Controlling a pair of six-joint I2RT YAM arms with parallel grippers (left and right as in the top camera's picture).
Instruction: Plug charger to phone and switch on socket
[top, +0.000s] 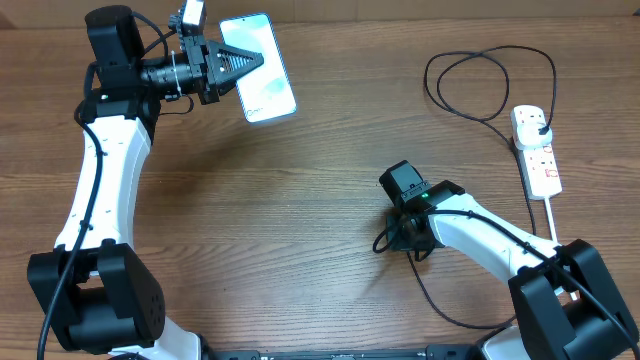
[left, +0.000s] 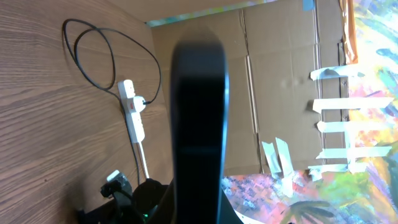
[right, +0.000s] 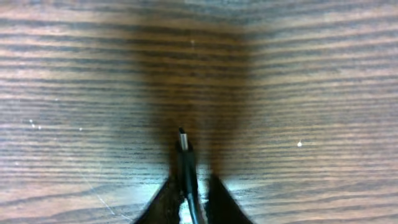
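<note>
a wood-grain bench (top: 330, 150) fills the overhead view. the left arm (top: 100, 180) runs up the left side of the frame and bends right at the top. the right arm (top: 490, 235) comes in from the lower right corner toward the centre. in the left wrist view a cardboard wall (left: 280, 74) with strips of white tape stands behind the bench.

the socket (top: 540, 155), a white strip with red-marked switches, lies flat at the right edge of the overhead frame, its thick white cord (top: 548, 215) trailing downward. a white plug (top: 541, 124) sits in its upper outlet.

the phone (top: 268, 75) is at the upper left of centre in the overhead view, screen lit pale blue and facing up. the left claw (top: 245, 62) is clamped tight on its left edge. the left wrist view shows the phone only as a dark blurred bar, edge-on, up the middle.

the charger (right: 186, 171) loops in a thin black ring at the upper right of the overhead view, near the socket and well apart from the phone. in the right wrist view it runs up from the bottom centre, lying between the dark fingers (right: 161, 205) of the right claw (right: 189, 208), whose jaws stand nearly together with only the cable between them. the small connector tip (right: 182, 138) sticks out past the fingertips, over bare wood; whether it touches the bench i cannot tell.
</note>
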